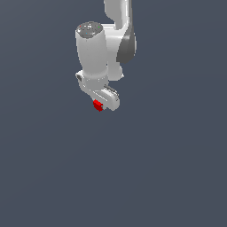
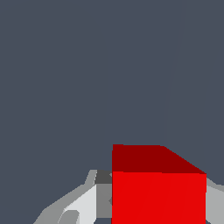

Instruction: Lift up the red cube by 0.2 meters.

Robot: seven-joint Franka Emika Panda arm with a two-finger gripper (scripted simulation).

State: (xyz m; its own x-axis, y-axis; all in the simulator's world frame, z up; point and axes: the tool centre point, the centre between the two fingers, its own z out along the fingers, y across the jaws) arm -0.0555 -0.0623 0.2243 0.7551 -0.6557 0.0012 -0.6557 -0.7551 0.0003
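Observation:
The red cube [image 1: 97,105] is a tiny bright red block showing just under the white hand of the arm, near the middle of the exterior view. In the wrist view the red cube [image 2: 158,192] fills the space between my two pale fingers [image 2: 81,205], which press on its sides. My gripper [image 1: 100,106] is shut on the cube. Most of the fingers are hidden behind the hand in the exterior view. Whether the cube is off the surface cannot be told from these views.
The white arm [image 1: 95,48] comes down from the upper middle of the exterior view. Around it there is only a plain dark grey-blue surface [image 1: 155,168] with no other objects in view.

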